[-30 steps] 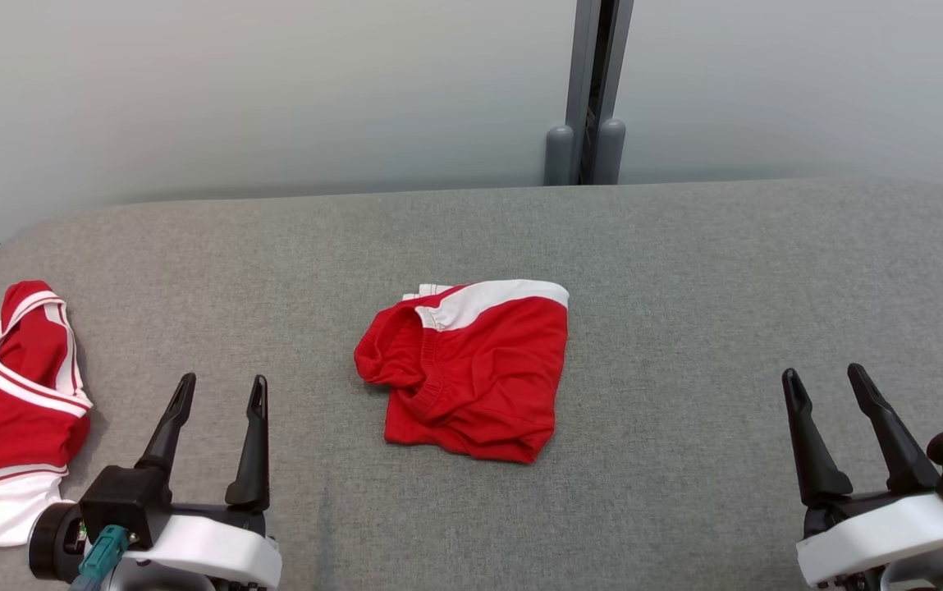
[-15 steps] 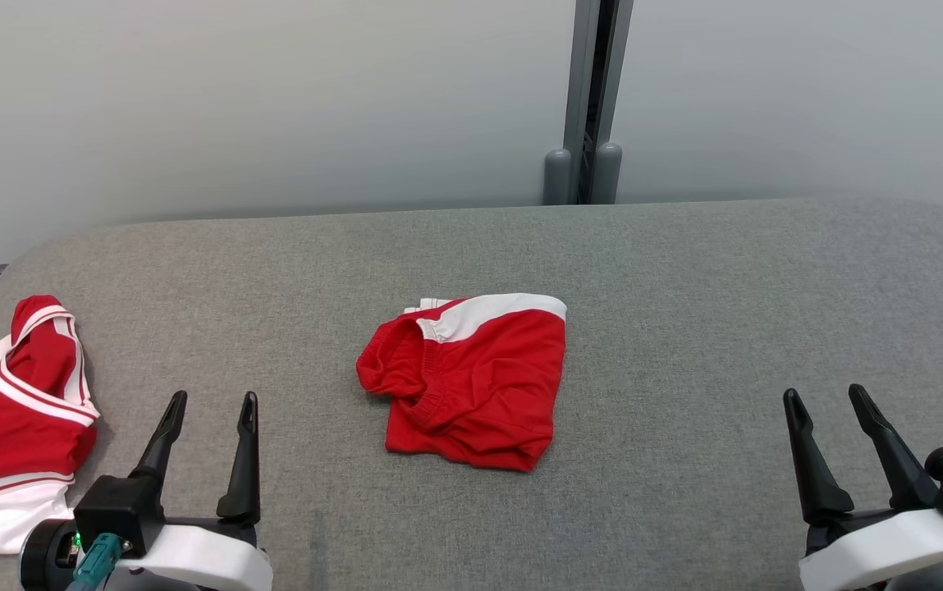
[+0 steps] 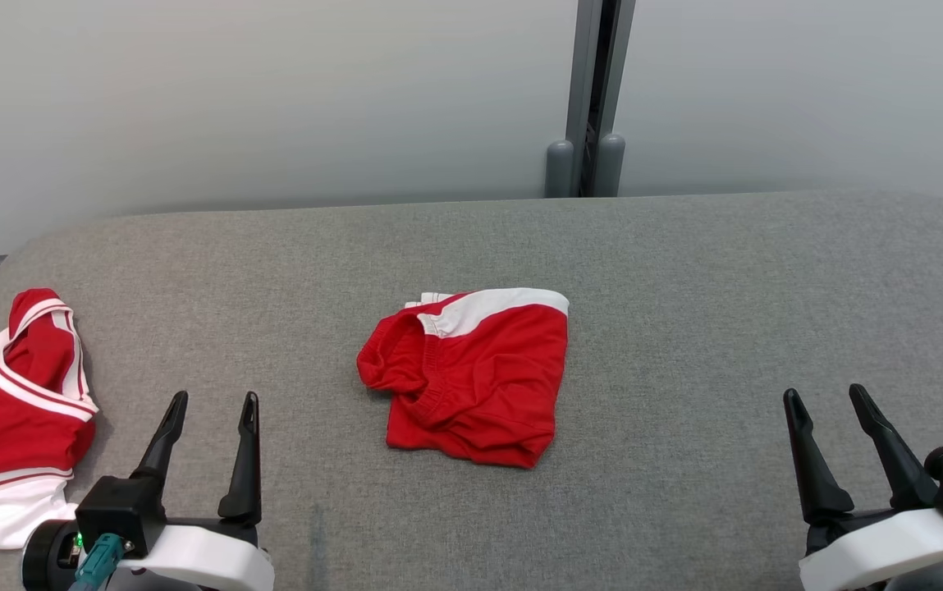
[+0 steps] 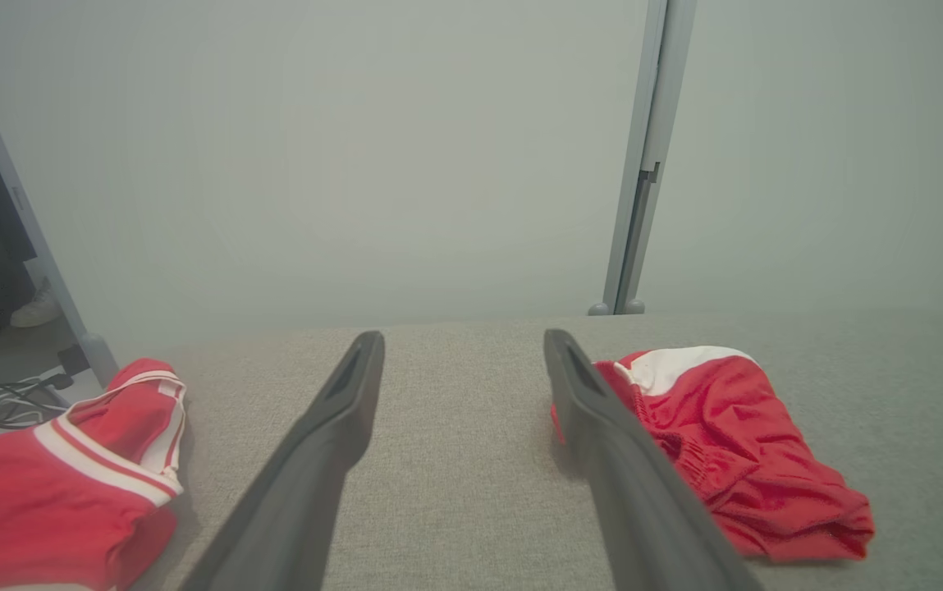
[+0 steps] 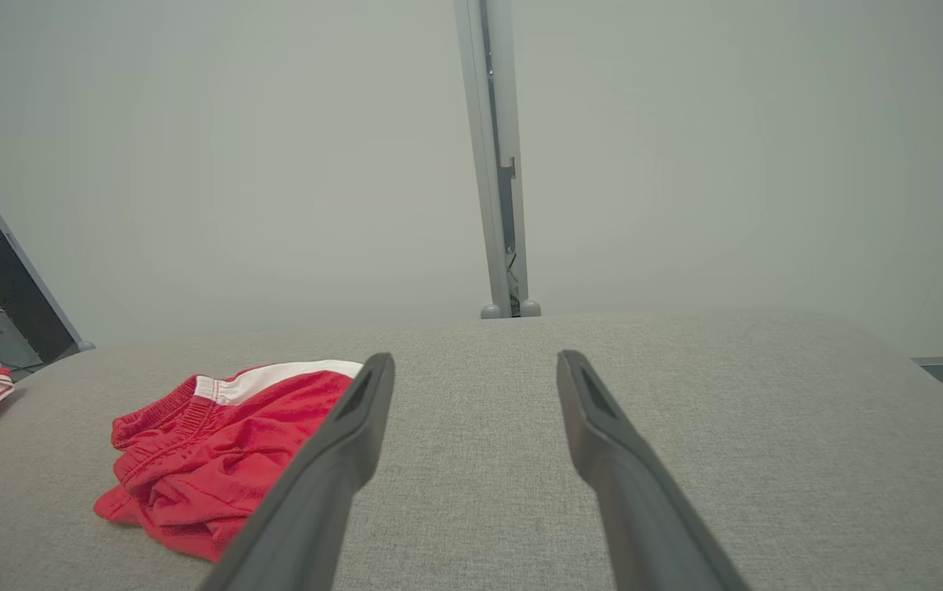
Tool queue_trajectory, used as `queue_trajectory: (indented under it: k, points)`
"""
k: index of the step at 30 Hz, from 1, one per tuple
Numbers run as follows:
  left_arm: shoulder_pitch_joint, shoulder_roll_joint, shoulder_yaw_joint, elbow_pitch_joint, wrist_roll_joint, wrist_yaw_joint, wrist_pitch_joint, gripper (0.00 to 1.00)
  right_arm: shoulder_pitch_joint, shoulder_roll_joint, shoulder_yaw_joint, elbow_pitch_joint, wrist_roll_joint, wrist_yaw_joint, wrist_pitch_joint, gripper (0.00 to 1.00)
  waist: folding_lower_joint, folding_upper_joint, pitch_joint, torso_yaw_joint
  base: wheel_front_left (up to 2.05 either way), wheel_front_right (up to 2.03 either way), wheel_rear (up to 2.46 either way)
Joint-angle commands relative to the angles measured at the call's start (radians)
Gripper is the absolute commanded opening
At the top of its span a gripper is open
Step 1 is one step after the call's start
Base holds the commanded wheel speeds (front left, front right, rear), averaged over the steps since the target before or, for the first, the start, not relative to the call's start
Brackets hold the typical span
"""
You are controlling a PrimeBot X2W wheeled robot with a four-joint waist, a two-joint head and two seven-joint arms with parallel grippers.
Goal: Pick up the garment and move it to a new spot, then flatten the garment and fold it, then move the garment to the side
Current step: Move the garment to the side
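1. At the middle of the grey surface [image 3: 684, 271] lies the red garment [image 3: 471, 382], a pair of shorts with a white band along its far edge and an elastic waistband bunched at its left side.
2. It is folded over into a rough, compact shape with creases along its near edge, and it rests on the surface with nothing holding it.
3. My left gripper [image 3: 215, 396] hovers at the lower left of the head view, its two dark fingers spread apart and empty, pointing toward the far wall [image 3: 274, 98].
4. My right gripper [image 3: 823, 391] sits at the lower right, its fingers likewise spread wide with nothing between them.
5. Both grippers are well apart from the red garment, which lies between them and a little farther from me.
6. In my left wrist view the red garment shows partly behind my right-hand finger; in my right wrist view it lies to the left of my left-hand finger.
7. A second red-and-white garment [image 3: 11, 410] lies crumpled at the left edge of the surface, near my left gripper but not touching it.
8. Behind the surface a grey post [image 3: 590, 82] stands upright against the pale wall.
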Motion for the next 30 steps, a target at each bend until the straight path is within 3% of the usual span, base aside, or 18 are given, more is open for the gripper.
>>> queue_trajectory:
  k: [1,23,30]
  points:
    - [-0.005,0.006,0.001,-0.001,-0.003,0.005,-0.006,1.0,-0.001,-0.002,-0.001,-0.006,-0.003,0.0,0.005,1.0,0.0,0.0,0.003,0.001,0.0,0.0,0.0]
    - [-0.037,0.011,-0.016,-0.014,-0.009,0.01,-0.016,1.0,-0.018,-0.016,-0.017,-0.007,-0.009,0.0,0.008,1.0,0.0,0.0,0.034,0.031,0.0,0.0,0.0]
    - [-0.073,-0.005,-0.031,-0.03,-0.005,0.014,-0.032,1.0,-0.099,-0.06,0.034,0.051,0.016,0.0,0.05,1.0,0.0,0.0,0.102,0.069,0.0,0.0,0.0]
